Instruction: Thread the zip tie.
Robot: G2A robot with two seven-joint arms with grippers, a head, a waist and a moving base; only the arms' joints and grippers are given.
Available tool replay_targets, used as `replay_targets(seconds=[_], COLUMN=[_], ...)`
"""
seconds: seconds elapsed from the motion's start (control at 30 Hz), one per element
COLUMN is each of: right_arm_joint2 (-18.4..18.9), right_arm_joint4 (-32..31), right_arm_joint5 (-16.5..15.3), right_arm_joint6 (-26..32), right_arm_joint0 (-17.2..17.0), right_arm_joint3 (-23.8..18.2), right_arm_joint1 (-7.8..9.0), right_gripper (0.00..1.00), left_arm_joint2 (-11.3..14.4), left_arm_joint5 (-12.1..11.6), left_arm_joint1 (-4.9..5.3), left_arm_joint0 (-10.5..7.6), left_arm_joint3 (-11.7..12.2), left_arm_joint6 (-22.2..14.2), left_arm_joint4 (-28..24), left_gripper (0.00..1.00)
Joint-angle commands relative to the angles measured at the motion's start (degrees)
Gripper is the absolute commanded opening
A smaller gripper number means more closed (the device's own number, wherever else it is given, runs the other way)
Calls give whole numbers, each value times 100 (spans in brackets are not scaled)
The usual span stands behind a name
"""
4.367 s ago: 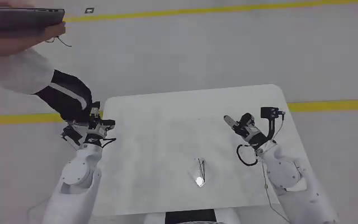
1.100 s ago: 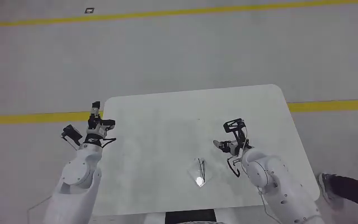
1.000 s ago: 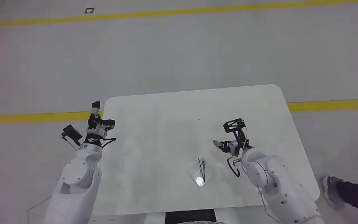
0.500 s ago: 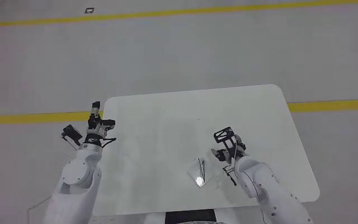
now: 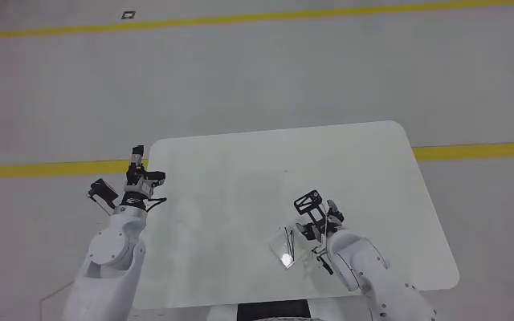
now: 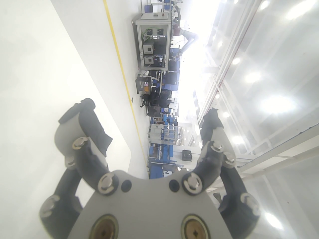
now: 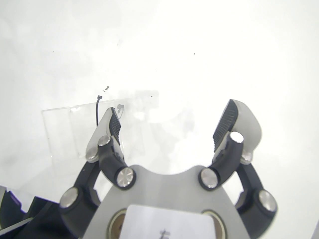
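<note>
On clear plastic (image 7: pixel 59 125), thin black zip tie (image 7: pixel 97 111)

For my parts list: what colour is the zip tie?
Black. The zip tie shows best in the right wrist view.

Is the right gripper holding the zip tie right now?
No, the right gripper has open, empty fingers; the zip tie lies on the clear sheet.
</note>
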Motion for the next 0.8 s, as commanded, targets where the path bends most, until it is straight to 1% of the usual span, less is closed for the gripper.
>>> replay_targets(seconds=[0.0,0.07,0.17,0.37,0.43,0.47,0.77], right_arm_joint2=[15,86,260,425,465,493,493], right_arm_joint4=[72,498,942,1915,2316,2410,2410], right_arm_joint5=[-338,-701,-1126,-1723,-1843,-1871,-1871], right_arm_joint6=[-35,50,338,998,1151,1208,1208], right_arm_joint0=[9,-34,-67,-37,-40,-24,-24], right_arm_joint3=[-103,-269,-438,-622,-629,-630,-630], right_arm_joint1=[10,20,51,85,93,97,97], right_gripper=[100,100,100,100,100,100,100], left_arm_joint2=[0,0,0,0,0,0,0], left_arm_joint5=[0,0,0,0,0,0,0], left_arm_joint1=[0,0,0,0,0,0,0], left_arm_joint0=[0,0,0,0,0,0,0], left_arm_joint3=[0,0,0,0,0,0,0], left_arm_joint6=[0,0,0,0,0,0,0], left_arm_joint4=[0,0,0,0,0,0,0], left_gripper=[100,100,100,100,100,100,100])
